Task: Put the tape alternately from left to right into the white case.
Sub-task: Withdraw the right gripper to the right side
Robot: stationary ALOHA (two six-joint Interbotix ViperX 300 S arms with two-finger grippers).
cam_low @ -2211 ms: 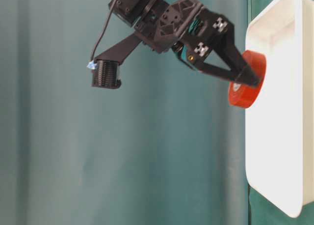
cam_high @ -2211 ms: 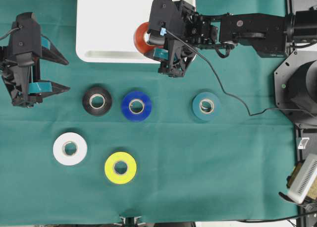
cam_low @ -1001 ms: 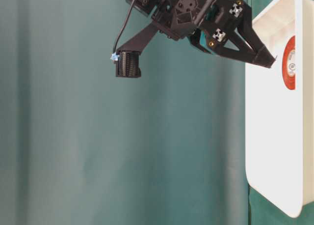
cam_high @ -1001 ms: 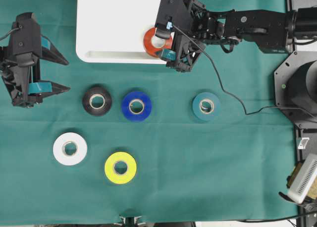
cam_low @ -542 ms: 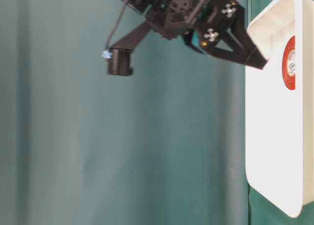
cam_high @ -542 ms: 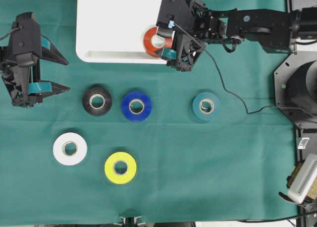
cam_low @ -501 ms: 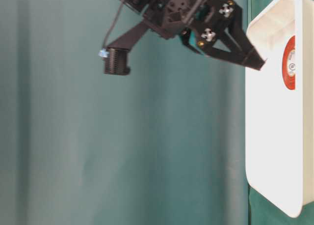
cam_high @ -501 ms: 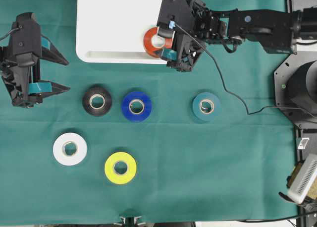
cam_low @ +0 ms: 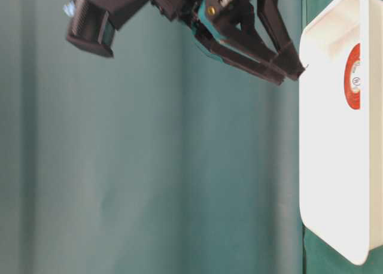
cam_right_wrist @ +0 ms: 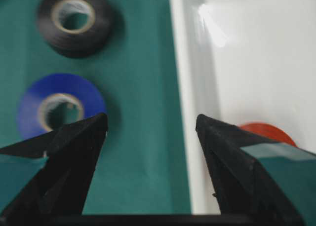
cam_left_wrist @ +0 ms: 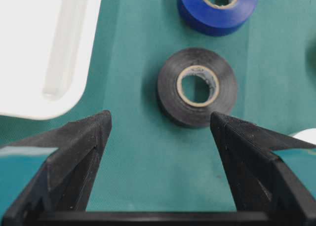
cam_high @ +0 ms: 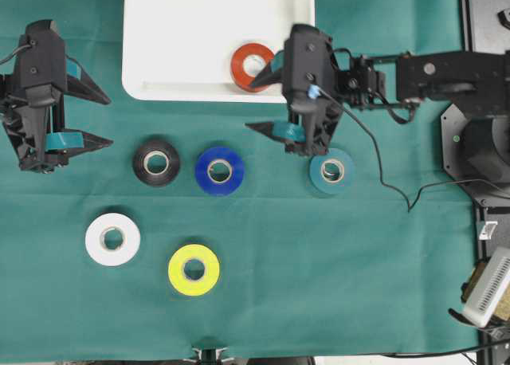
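The white case point(cam_high: 183, 38) lies at the back of the green cloth, with a red tape point(cam_high: 237, 64) flat inside its front right corner. On the cloth lie the black tape point(cam_high: 142, 162), blue tape point(cam_high: 204, 170), teal tape point(cam_high: 331, 186), white tape point(cam_high: 96, 239) and yellow tape point(cam_high: 177, 269). My right gripper point(cam_high: 253, 106) hangs open and empty over the case's front rim, just left of the teal roll. My left gripper point(cam_high: 107, 122) is open and empty at the far left, facing the black tape point(cam_left_wrist: 197, 115). In the right wrist view the red tape point(cam_right_wrist: 266, 132) sits behind the right finger.
The right arm's cable loops over the cloth right of the teal roll. In the table-level view the right gripper point(cam_low: 290, 70) is raised off the cloth beside the case point(cam_low: 335, 166). A corner of the case point(cam_left_wrist: 39, 48) lies right of the left gripper.
The right gripper has drawn back from the red roll, moving forward and rightward off the case and higher above it. The red roll stays in the case. The left arm has not moved.
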